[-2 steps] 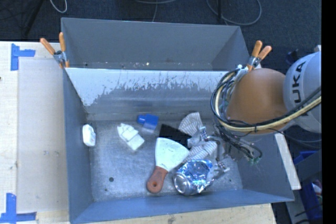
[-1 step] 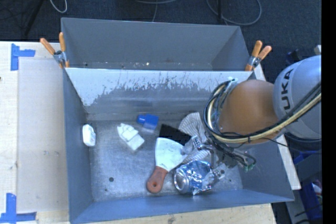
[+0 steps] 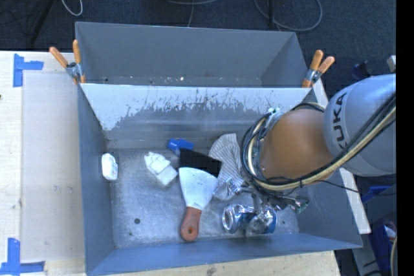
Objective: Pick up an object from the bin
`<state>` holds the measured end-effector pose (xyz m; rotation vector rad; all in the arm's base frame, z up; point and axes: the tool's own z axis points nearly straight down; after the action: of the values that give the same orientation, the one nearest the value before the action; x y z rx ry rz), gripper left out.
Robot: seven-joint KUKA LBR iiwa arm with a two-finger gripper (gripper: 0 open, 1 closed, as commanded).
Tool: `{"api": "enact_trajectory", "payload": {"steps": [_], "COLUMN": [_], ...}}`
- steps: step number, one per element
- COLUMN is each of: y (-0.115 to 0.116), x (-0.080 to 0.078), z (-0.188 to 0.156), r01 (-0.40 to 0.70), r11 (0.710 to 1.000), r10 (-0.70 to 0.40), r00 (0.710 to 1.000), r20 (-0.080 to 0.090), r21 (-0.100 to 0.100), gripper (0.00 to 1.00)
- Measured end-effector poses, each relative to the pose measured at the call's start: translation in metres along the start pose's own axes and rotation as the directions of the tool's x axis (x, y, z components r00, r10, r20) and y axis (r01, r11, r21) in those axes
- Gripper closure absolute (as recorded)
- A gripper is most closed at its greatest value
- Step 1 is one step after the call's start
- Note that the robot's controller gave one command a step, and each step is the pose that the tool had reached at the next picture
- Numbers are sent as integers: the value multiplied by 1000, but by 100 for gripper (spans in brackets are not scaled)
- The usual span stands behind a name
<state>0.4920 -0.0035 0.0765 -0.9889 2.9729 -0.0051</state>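
My gripper (image 3: 270, 202) hangs low over the bin's front right area, under the arm's orange cover. Directly beneath it lies a crushed silver and blue can (image 3: 248, 219), with the gripper touching it or just above it. A crumpled shiny piece (image 3: 231, 189) sits just to the gripper's left. Further left lies a putty knife (image 3: 194, 196) with a pale blade and a brown handle pointing toward the front wall.
A checked grey cloth (image 3: 226, 150), a black flat piece (image 3: 200, 161) and a blue item (image 3: 180, 145) lie behind the knife. A crumpled white lump (image 3: 160, 168) sits mid-floor, and a small white object (image 3: 109, 167) rests near the left wall. The arm covers the right side.
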Motion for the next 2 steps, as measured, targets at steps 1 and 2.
{"api": "enact_trajectory", "payload": {"steps": [1,2], "y": [-6,-6], "x": [8,8], "z": [1,1], "r01": [-12,-12], "r11": [1000,1000], "r10": [12,12], "r00": [1000,1000], "r20": [-21,-21], "r21": [-12,-12], "gripper": [100,100]}}
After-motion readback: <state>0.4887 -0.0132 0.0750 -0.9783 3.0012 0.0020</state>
